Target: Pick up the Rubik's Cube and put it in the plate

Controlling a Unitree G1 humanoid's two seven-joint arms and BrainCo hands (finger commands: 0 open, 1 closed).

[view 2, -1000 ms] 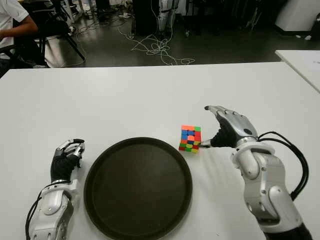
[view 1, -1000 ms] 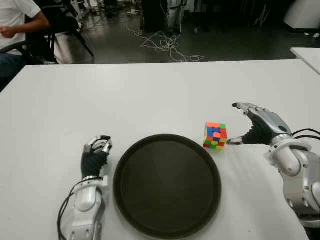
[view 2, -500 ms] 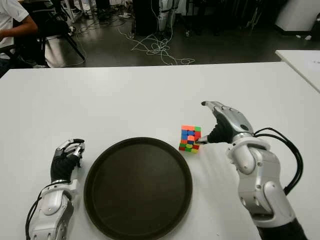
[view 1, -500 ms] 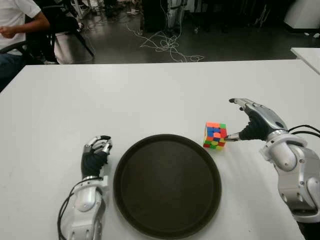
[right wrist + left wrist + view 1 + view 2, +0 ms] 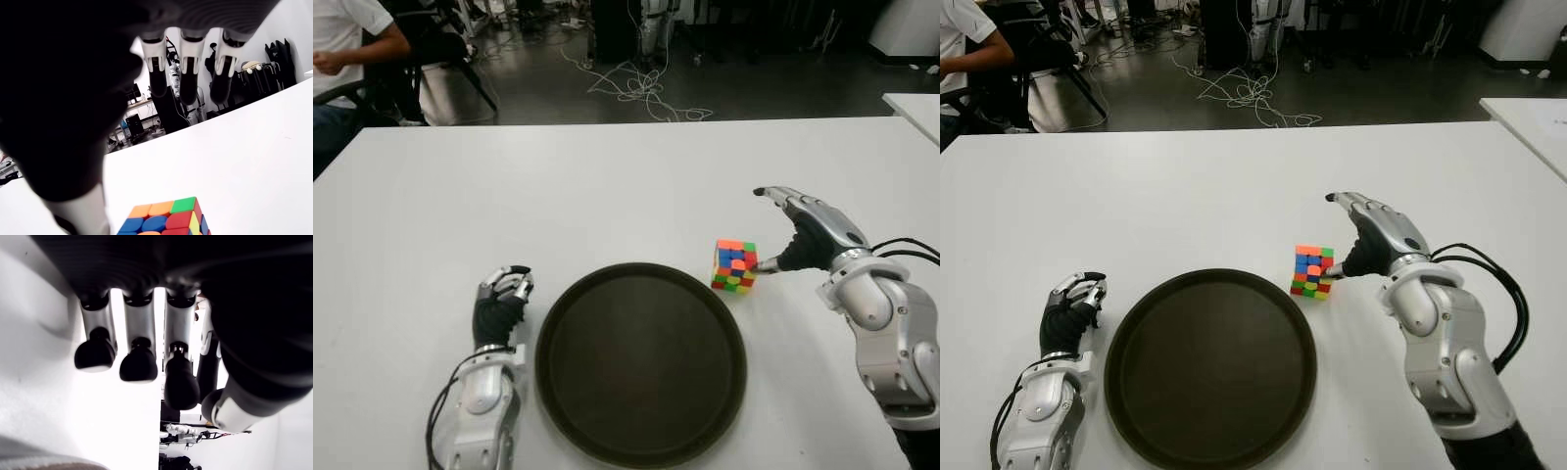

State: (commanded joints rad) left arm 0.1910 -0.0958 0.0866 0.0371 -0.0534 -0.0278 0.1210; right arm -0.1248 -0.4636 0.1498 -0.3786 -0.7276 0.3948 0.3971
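- The multicoloured plastic Rubik's Cube (image 5: 734, 266) stands on the white table (image 5: 607, 186), just outside the rim of the round dark-brown plate (image 5: 641, 362), at about two o'clock from the plate's centre. It is a cube, so it has no long axis; a blue, red and orange face looks toward the camera, and the top is orange and green.
- The right hand (image 5: 803, 240), silver with black palm, is just beside the cube at its three o'clock. The thumb tip reaches the cube's right side low down, touching or nearly so. The fingers (image 5: 188, 68) are spread and extended above and beyond the cube, not yet wrapped on it, so nothing is grasped.
- My judgement: the cube lies toward nine o'clock from the right palm, beyond the thumb tip and outside the open span between thumb and fingers, so bringing the hand around it before closing is what the lift calls for. The right hand is far nearer than the other.
- The left hand (image 5: 499, 304) shows at nine o'clock of the plate, beside its rim, fingers curled inward and holding nothing.
- Count: one cube, one plate, two hands.
- A seated person (image 5: 347, 59) shows beyond the table's far-left corner.
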